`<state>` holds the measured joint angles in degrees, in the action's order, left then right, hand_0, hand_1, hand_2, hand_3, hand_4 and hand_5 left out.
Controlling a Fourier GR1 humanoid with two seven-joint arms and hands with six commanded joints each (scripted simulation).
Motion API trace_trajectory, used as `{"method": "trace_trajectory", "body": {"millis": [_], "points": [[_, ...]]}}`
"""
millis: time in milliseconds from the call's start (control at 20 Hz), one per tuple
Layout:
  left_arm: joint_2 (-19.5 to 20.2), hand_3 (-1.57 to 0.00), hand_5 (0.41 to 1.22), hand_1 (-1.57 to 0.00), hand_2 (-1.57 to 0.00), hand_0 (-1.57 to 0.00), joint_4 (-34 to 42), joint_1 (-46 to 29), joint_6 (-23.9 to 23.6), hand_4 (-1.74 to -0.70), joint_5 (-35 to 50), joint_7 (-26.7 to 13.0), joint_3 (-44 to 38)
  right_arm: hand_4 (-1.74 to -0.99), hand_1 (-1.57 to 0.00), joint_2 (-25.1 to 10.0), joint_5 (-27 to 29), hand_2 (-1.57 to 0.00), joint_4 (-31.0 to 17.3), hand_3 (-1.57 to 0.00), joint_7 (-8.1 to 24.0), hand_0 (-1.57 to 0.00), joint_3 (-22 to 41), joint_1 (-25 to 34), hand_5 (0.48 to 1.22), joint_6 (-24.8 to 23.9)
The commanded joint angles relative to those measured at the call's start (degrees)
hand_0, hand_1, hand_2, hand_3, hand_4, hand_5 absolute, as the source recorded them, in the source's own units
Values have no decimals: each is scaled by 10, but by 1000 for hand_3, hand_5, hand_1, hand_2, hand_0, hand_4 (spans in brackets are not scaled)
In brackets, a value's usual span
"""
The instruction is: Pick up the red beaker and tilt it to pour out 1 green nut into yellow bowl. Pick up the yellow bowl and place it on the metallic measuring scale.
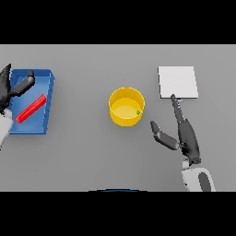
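Observation:
The yellow bowl point(126, 107) stands at the table's middle with one green nut point(138, 112) inside near its right wall. The red beaker point(31, 109) lies on its side in a blue tray point(49, 87) at the left. My left hand point(10, 90) hovers over the tray's left end, fingers spread and holding nothing. My right hand point(185, 135) is open to the right of the bowl, fingers straight and pointing toward the metallic scale point(178, 82), thumb spread toward the bowl. It touches neither.
The scale is a flat pale square at the back right. The blue tray has raised walls and takes up the left edge.

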<state>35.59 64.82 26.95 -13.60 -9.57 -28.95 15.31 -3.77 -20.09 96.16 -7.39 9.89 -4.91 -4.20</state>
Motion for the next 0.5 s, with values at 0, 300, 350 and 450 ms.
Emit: {"method": "trace_trajectory", "body": {"millis": [0,300,350,450], "points": [[-3,-65,655,-67,-69,-82,-2,1,-6,-773,-3,4,1,-1014,1,-14,4,1,-4,1,0,1,3,15,666,21],[2,-16,668,-17,-17,-21,17,-3,-7,-740,-2,16,3,-1122,1,-131,-99,1,-49,1,37,1,64,145,674,122],[1,-13,673,-13,-14,-16,14,-4,-7,-737,-2,18,4,-1151,1,-142,-120,1,-58,1,37,1,77,165,672,128],[5,-8,680,-8,-8,-10,19,-6,-6,-733,-3,7,5,-1192,1,-167,-148,1,-74,1,33,1,104,204,677,166]]}}
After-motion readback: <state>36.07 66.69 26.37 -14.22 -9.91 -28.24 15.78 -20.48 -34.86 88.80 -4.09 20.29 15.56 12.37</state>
